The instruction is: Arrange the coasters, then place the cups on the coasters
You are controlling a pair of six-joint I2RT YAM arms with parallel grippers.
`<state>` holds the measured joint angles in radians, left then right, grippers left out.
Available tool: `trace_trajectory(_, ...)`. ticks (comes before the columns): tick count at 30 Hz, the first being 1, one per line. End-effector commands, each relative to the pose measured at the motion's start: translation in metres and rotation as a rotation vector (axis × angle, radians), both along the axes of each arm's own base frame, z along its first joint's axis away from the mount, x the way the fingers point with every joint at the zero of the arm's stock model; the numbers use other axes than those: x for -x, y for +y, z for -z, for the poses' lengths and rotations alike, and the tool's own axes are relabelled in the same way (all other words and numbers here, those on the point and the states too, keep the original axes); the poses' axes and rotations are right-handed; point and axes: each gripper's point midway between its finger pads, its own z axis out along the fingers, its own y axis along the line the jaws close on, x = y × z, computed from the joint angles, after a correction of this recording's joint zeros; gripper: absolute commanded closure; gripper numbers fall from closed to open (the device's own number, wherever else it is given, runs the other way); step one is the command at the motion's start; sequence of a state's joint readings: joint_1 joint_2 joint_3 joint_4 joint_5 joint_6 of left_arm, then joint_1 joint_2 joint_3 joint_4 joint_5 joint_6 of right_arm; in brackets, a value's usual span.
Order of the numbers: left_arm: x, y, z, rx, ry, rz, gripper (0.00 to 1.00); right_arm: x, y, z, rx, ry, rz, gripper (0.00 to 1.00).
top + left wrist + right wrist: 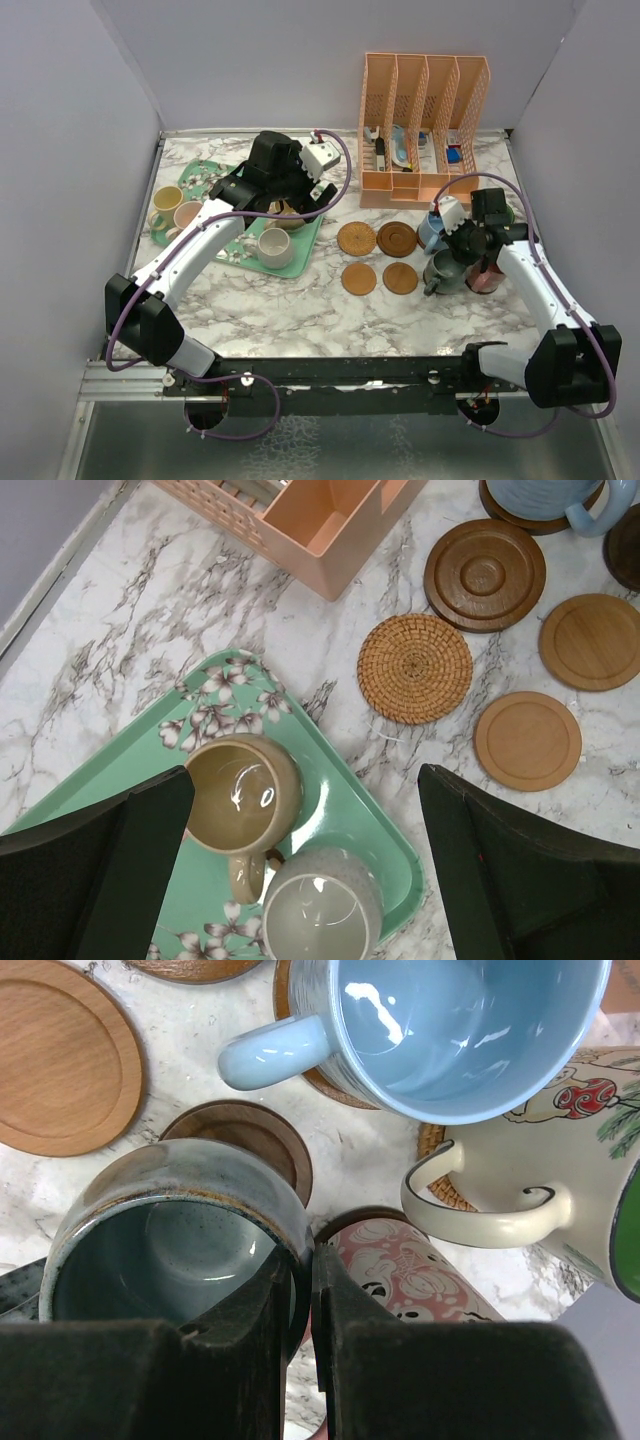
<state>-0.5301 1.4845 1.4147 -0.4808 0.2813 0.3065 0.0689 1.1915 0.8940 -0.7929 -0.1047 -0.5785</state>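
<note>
Cups are only partly placed. The right pincer [312,1290] pinches the teal cup [170,1240] by its wall, one finger inside, at a dark coaster [245,1135]; I cannot tell whether it rests there. The left pincer [305,780] hangs wide open above the tan cup [243,785] on the tray [360,820]. It should straddle the rim away from the handle, clear of the cream cup [320,910], then carry it to a free coaster [527,740].

Left claw [286,204] above green tray [308,236]
</note>
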Motion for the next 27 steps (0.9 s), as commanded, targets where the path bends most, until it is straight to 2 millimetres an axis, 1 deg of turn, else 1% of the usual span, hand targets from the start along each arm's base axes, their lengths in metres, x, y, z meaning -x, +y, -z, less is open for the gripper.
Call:
trace_trajectory(1,0.003,-0.003,-0.01,0.033,-0.022,0.03,0.01,-0.02,0.006,-0.007,-0.046,-0.077,-0.042,0.99)
trace_trajectory(14,0.005,-0.006,-0.006,0.039,-0.009,0.048,0.01,-0.027,0.0,0.005,-0.066,-0.062,-0.065,0.99)
trace_trajectory(27,0.008,-0.008,-0.005,0.045,-0.001,0.062,0.01,-0.029,-0.008,0.009,-0.07,-0.064,-0.103,0.99)
